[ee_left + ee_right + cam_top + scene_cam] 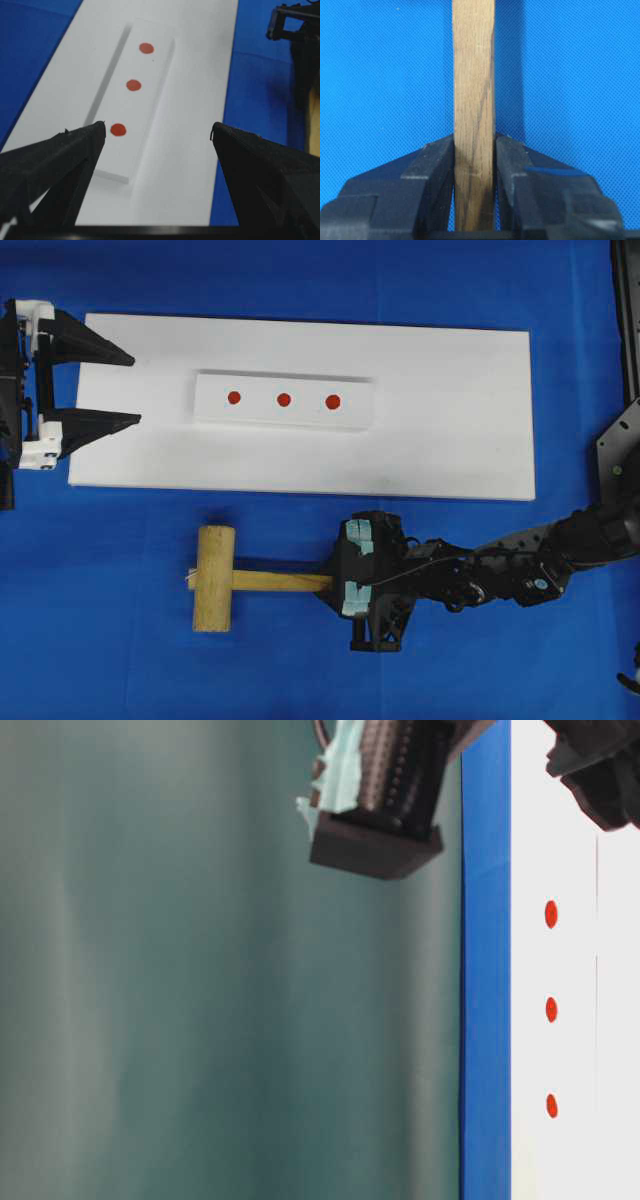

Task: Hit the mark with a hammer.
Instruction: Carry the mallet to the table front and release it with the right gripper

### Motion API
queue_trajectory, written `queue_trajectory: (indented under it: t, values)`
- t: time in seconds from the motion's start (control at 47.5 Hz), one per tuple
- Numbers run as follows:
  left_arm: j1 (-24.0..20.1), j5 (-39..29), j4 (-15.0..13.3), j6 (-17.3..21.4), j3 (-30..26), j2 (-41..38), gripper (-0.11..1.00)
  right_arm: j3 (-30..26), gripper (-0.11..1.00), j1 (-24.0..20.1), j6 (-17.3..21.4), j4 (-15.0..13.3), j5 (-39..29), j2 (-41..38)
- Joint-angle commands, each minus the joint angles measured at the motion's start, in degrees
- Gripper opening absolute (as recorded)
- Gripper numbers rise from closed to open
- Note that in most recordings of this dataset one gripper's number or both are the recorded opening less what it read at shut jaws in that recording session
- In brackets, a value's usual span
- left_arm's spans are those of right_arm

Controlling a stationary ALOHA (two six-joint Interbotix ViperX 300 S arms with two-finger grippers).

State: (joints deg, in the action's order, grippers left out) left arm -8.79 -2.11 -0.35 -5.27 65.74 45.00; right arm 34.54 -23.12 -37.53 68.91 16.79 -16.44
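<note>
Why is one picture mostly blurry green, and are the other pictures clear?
Table-level view: a smooth grey-green blur fills most of the frame, and the scene looks turned sideways; the three red dots stay fairly sharp. Overhead view: even light, with soft shadows. Right wrist view: the shut right gripper and the light wooden hammer handle are sharp.

Black arms, the right tool padded with pale green tape, the left tool white-bracketed

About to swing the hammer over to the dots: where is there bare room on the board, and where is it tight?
Bare board lies right of the strip, up to the right edge, and in a band between strip and hammer. Tight at the board's left end, where the open left gripper overhangs. The right gripper clamps the handle on the blue cloth.
</note>
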Motion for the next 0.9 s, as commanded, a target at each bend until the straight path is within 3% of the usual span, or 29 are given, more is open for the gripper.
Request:
queue_trajectory:
  t: [0.0,0.21,0.295,0.442,0.505,0.652,0.884]
  values:
    - [-0.2,0.2,-0.1,0.0,-0.6,0.0,0.91,-0.9,0.09,-0.1,-0.1,-0.1,-0.2,0.4]
    - [-0.2,0.2,-0.1,0.0,-0.6,0.0,0.91,-1.0,0.13,-0.1,-0.1,-0.1,-0.7,0.4]
    - [-0.2,0.2,-0.1,0.0,-0.5,0.0,0.91,-1.0,0.31,-0.1,-0.1,-0.1,-0.7,0.5]
    - [-0.2,0.2,-0.1,-0.1,-0.5,0.1,0.91,-0.8,0.76,-0.2,-0.4,-0.1,-0.7,2.0]
    - [-0.2,0.2,-0.1,-0.1,-0.5,0.0,0.91,-0.4,0.9,-0.1,-0.8,-0.2,-0.7,3.6]
    - [-0.2,-0.4,-0.1,0.0,-0.6,0.0,0.91,1.4,0.82,-0.2,-1.6,-0.4,-0.7,9.1]
    - [0.4,-2.2,-0.1,0.1,-0.4,0.4,0.91,4.8,0.83,-0.1,-4.4,-0.4,-0.4,17.5]
